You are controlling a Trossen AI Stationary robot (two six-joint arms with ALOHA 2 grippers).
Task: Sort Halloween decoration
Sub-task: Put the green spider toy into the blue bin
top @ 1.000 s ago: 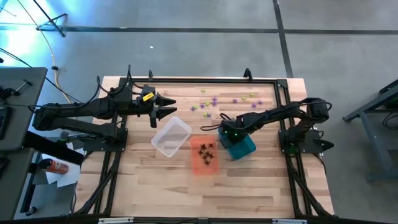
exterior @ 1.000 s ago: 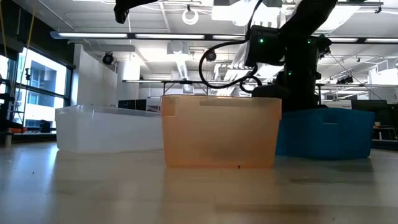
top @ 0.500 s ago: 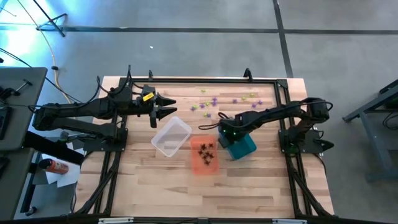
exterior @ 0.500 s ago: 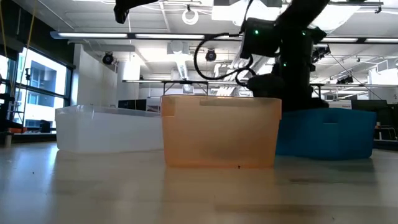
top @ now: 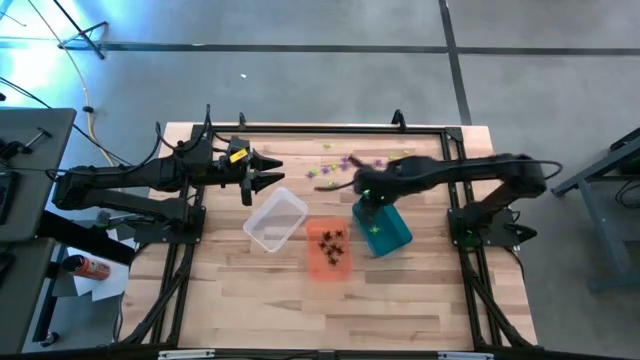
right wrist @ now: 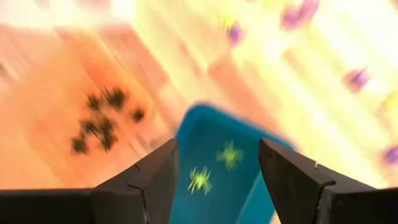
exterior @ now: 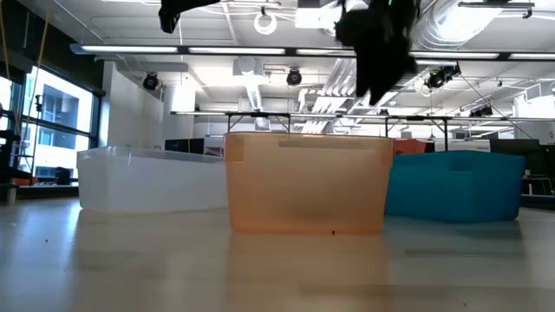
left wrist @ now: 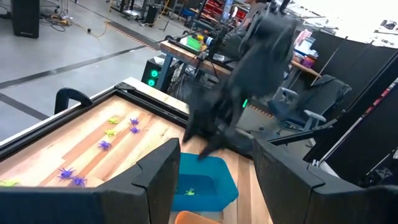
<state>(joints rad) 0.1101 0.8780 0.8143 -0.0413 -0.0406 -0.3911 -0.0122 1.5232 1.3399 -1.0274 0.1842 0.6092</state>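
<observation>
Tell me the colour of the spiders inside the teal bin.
Bright green spiders in the teal bin, clearest in the right wrist view.

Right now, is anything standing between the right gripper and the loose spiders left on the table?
Nothing visible. The right gripper, empty, hangs above the teal bin.
</observation>
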